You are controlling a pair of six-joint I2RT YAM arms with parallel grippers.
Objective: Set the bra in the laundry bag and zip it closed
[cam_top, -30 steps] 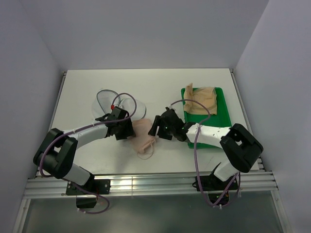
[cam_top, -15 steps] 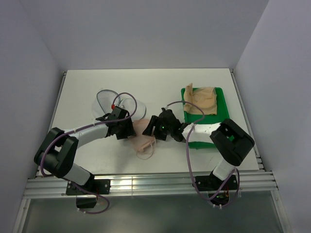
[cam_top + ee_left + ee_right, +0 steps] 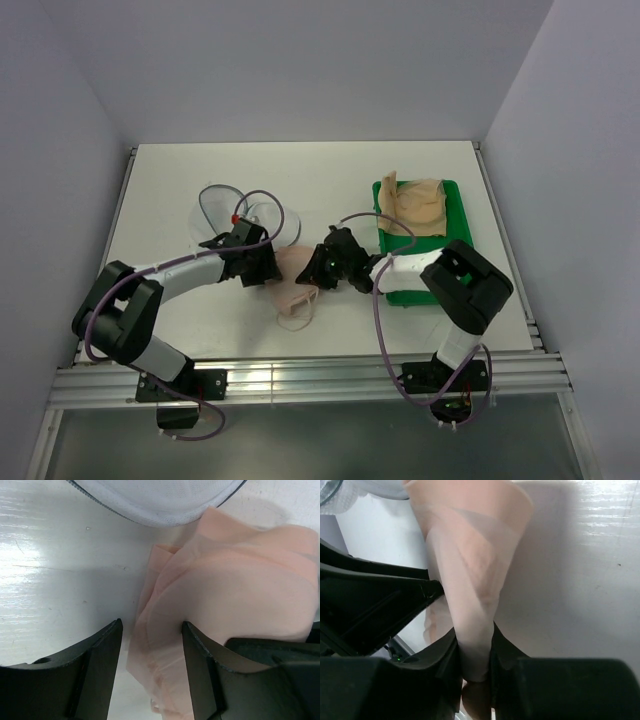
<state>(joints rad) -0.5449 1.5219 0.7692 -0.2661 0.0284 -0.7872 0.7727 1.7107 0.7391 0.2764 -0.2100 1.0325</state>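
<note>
White tabletop (image 3: 330, 170) carried one mesh laundry bag (image 3: 272, 222), open, at left. Just beside it lay one bra (image 3: 297, 285). My left end effector (image 3: 150, 635) straddled its edge, fingers apart; my right end effector (image 3: 472, 655) was clamped on a fold. I feared that thin pinch slipping, or loose straps snagging the zip. Rightward: one green tray (image 3: 455, 215), one tan garment (image 3: 415, 205).

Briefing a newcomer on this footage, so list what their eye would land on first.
First the pink bra in the middle of the scene: the right gripper pinches a fold of it, while the left gripper stands open at its other edge. Just behind them lies the white mesh laundry bag. To the right, a green tray holds a tan garment.
</note>
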